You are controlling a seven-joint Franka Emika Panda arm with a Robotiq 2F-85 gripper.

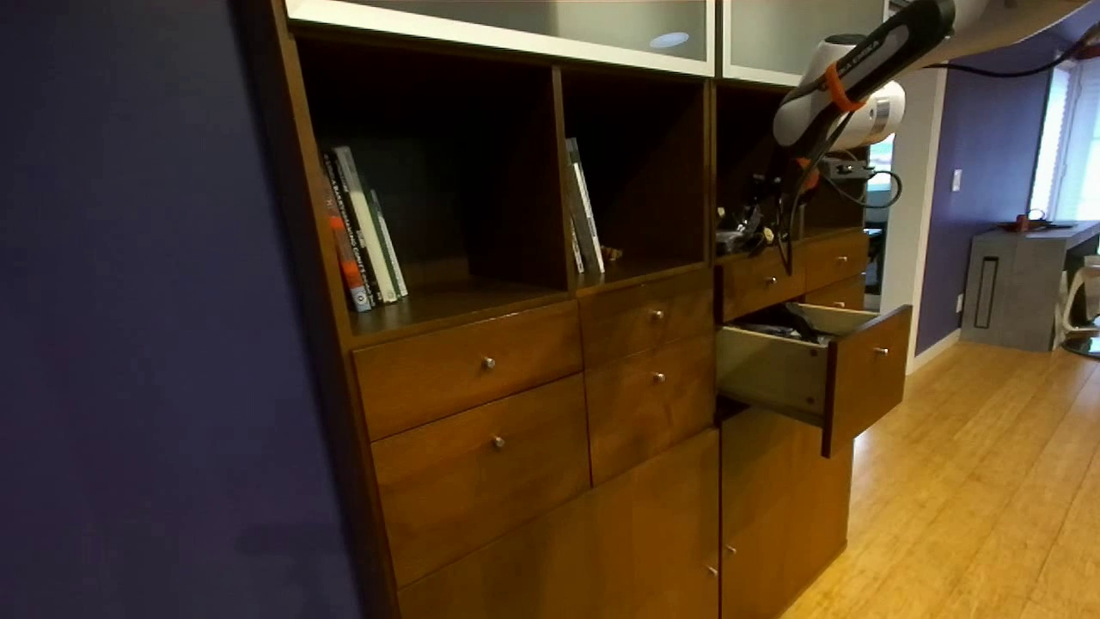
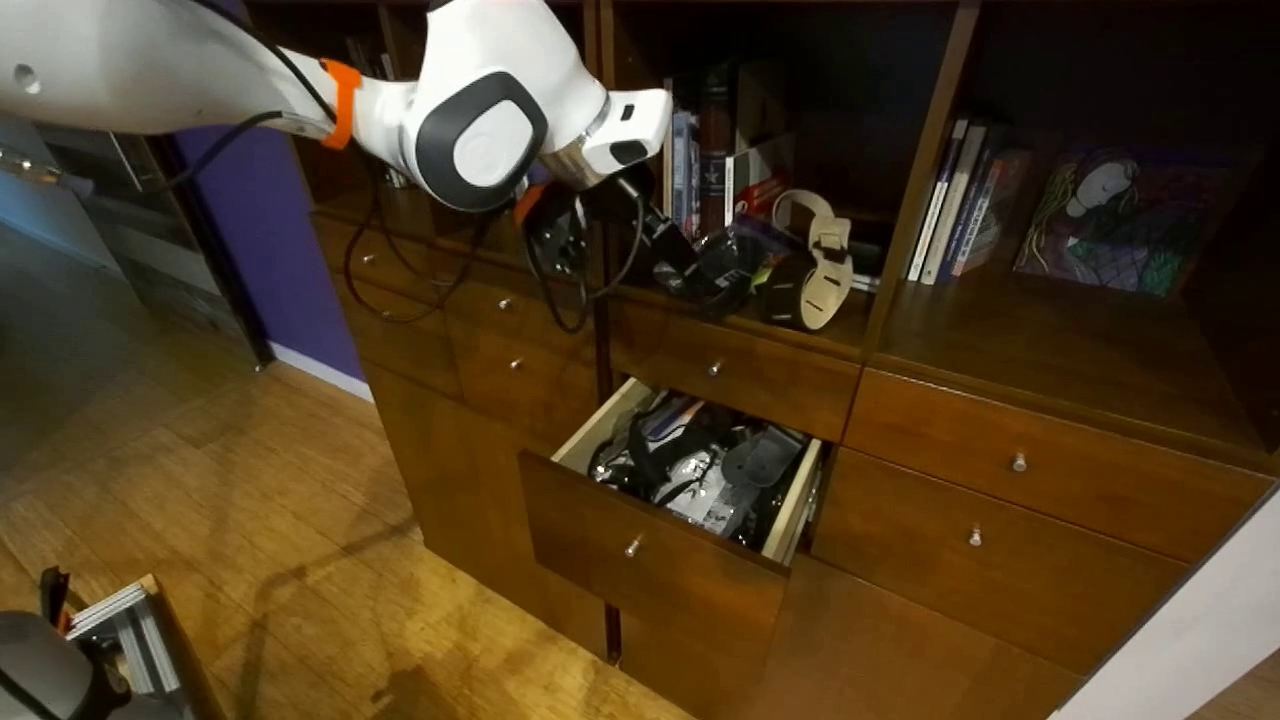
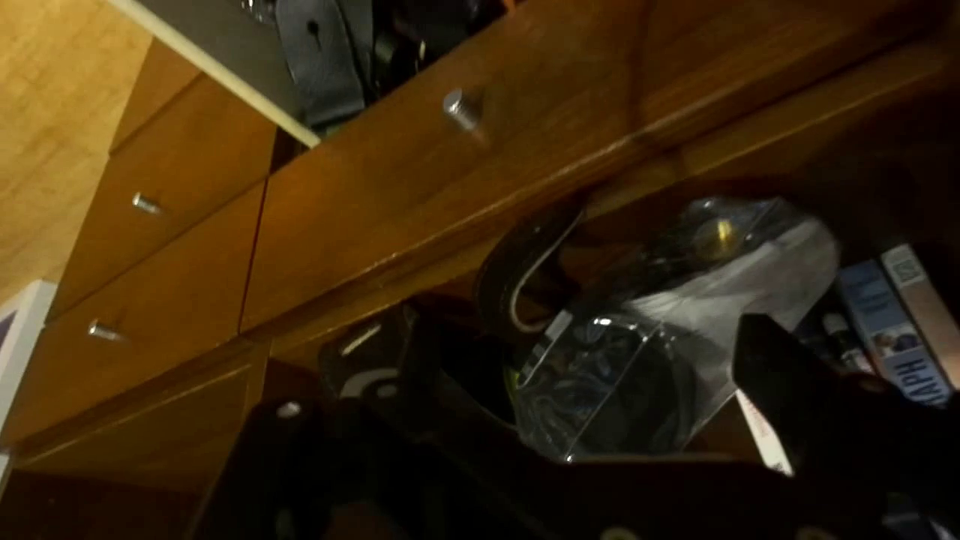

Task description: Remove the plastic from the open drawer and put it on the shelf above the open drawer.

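Observation:
The open drawer (image 1: 868, 378) sticks out of the wall unit; it also shows in an exterior view (image 2: 600, 530), filled with dark straps and clear wrapping. The shelf (image 2: 850, 130) is the dark cubby above it. A clear, crinkled plastic bag (image 3: 660, 337) with something dark inside lies on the shelf near its front edge; it also shows in an exterior view (image 2: 725, 265). My gripper (image 3: 581, 322) is open at the shelf front, its black fingers wide apart with the plastic showing between and beyond them. Whether a finger touches the plastic is hard to tell.
A tan strap loop (image 2: 825, 275) lies on the shelf beside the plastic, with upright books (image 2: 715, 150) behind. A cubby divider (image 2: 915, 190) stands to one side. Beyond it are more books (image 2: 965, 205) and a painting (image 2: 1110, 220). A closed drawer (image 2: 740, 365) lies between shelf and open drawer.

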